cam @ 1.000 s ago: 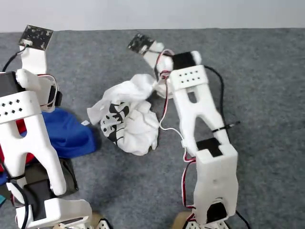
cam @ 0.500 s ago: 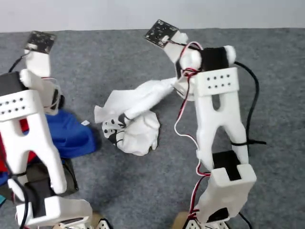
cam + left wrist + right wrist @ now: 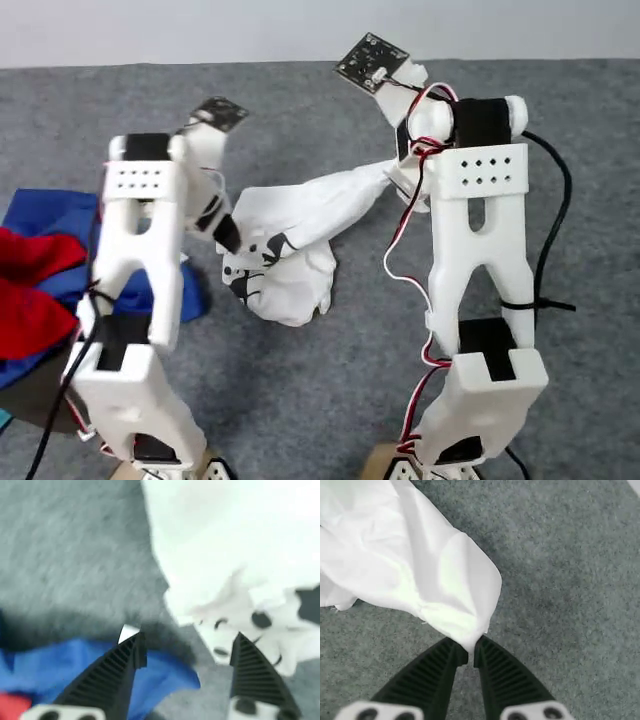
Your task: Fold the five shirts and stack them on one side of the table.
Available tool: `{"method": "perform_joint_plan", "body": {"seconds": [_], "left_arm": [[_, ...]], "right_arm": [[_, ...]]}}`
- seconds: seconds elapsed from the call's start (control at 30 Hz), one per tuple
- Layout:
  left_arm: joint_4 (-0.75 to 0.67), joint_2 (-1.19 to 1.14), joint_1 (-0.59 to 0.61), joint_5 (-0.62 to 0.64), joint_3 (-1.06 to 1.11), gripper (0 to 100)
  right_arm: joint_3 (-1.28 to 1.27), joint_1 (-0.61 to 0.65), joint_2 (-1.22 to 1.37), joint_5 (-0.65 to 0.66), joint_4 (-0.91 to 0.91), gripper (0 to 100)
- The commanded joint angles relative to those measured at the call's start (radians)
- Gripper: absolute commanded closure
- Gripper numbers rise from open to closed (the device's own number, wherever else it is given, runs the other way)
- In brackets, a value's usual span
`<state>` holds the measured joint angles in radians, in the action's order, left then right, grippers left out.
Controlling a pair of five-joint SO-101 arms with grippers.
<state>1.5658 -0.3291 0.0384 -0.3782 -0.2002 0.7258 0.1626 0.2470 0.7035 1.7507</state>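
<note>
A white shirt [image 3: 290, 235] with a black print lies crumpled mid-table, one end stretched out to the right. My right gripper [image 3: 398, 172] is shut on that stretched end; its wrist view has the white shirt [image 3: 410, 575] pinched between the fingertips of the right gripper [image 3: 469, 654]. At the shirt's left edge my left gripper [image 3: 228, 235] is open, and its wrist view shows the left gripper [image 3: 187, 645] with its jaws apart over grey carpet, the white shirt [image 3: 240, 555] and a blue shirt [image 3: 100, 680]. Blue [image 3: 40, 215] and red [image 3: 30, 290] shirts lie piled at the left.
A dark garment [image 3: 40, 400] lies at the lower left under the pile. Grey carpet [image 3: 580, 200] covers the table, with bare room at the right and at the front middle. A pale wall [image 3: 300, 30] borders the far edge.
The right gripper has pulled the white shirt's end up and to the right, stretching it. The left arm has swung right from the table's left edge to the shirt, uncovering the blue and red shirts.
</note>
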Motion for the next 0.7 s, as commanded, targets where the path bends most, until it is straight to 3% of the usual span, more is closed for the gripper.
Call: {"method": "perform_joint_plan", "body": {"seconds": [0.0,0.33,0.67], "left_arm": [[-0.044,-0.026,-0.017,-0.034,-0.084,72],[0.074,-0.241,-0.003,-0.081,-0.453,73],[0.173,-0.439,-0.008,-0.117,-0.587,73]], "right_arm": [[0.044,-0.008,-0.054,0.006,0.044,98.8],[0.044,-0.007,-0.053,0.006,0.044,98.8],[0.044,-0.007,-0.053,0.005,0.044,98.8]]}}
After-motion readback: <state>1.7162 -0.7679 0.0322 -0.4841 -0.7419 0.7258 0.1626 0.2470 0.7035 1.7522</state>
